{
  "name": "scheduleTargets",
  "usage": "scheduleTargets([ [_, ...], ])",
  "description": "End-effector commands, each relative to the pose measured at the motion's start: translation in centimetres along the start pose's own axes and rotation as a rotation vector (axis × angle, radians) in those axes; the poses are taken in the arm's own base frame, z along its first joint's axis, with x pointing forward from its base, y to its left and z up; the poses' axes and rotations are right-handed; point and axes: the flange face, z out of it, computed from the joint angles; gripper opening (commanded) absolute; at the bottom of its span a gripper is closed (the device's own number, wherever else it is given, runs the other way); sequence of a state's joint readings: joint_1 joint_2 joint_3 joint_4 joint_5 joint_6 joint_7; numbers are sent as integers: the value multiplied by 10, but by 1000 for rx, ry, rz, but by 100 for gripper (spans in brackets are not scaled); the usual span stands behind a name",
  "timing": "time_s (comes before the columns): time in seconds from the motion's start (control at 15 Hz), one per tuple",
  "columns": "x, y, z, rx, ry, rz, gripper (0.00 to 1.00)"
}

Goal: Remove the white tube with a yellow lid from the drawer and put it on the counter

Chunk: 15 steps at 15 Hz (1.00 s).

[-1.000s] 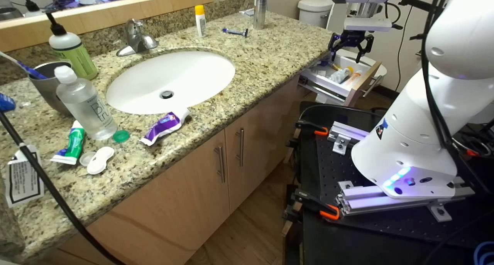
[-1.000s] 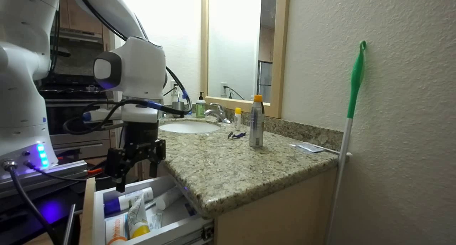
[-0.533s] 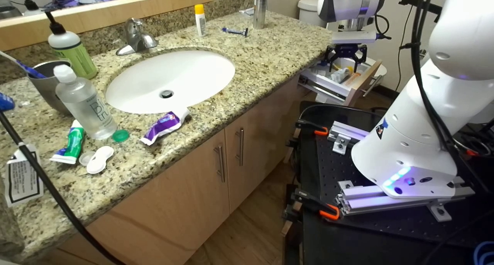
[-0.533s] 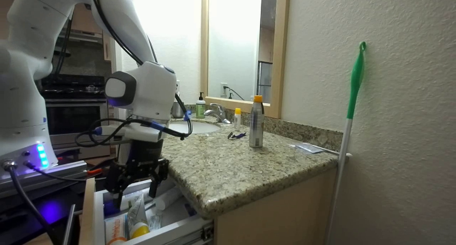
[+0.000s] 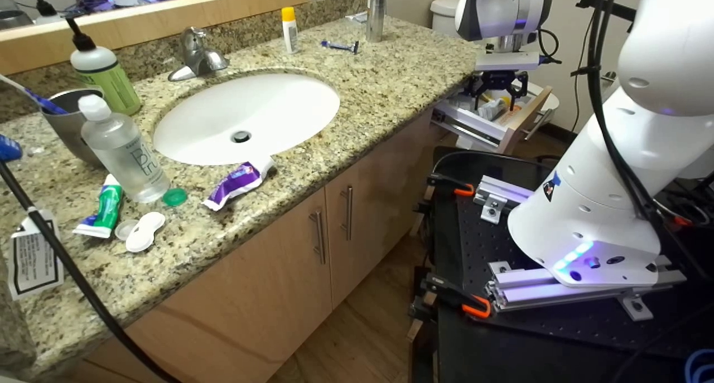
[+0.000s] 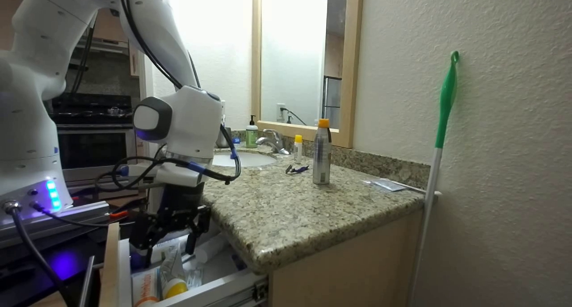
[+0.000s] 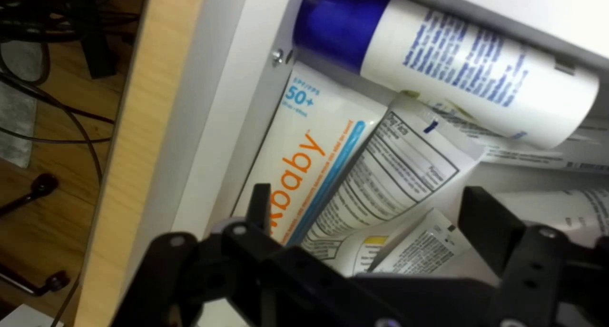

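The white tube with a yellow lid (image 6: 172,269) lies in the open drawer (image 6: 210,294), its yellow lid toward the drawer's near side wall in that exterior view. In the wrist view the tube's printed white body (image 7: 385,170) lies between the fingers, and its lid end is hidden behind the gripper. My gripper (image 6: 169,257) is open and empty, pointing down over the tube with its fingertips at about the drawer's rim height. The gripper also shows in the wrist view (image 7: 366,196) and in an exterior view (image 5: 495,104). The granite counter (image 6: 286,213) stands beside the drawer.
In the drawer, an orange-lettered tube (image 7: 304,151), a blue-capped bottle (image 7: 442,55) and a small white tube (image 7: 423,246) lie close around. The wooden drawer front (image 7: 152,127) is near one finger. A silver can (image 6: 321,159), a yellow-capped bottle (image 6: 298,153) and a razor (image 6: 298,169) are on the counter.
My gripper has moved down into the drawer area, over the white tube, staying open. The drawer and the things in it have not visibly moved.
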State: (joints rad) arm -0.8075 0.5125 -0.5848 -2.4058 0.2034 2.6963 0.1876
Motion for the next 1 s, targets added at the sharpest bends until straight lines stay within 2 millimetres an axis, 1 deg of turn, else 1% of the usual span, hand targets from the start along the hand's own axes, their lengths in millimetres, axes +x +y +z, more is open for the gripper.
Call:
scheduleTargets([
  [0.0, 3, -9, 17, 10, 21, 20, 100],
  [0.07, -1, -2, 9, -5, 2, 3, 100],
  [0.2, -2, -4, 15, -8, 4, 4, 100],
  [0.27, -2, -5, 15, -5, -3, -4, 75],
  [0.33, -2, -4, 15, -4, -4, -1, 74],
  [0.4, -1, -5, 15, -4, -3, -1, 68],
  [0.67, 1, -5, 13, 0, -2, 6, 39],
  [0.93, 3, -4, 4, -2, 3, -4, 12],
])
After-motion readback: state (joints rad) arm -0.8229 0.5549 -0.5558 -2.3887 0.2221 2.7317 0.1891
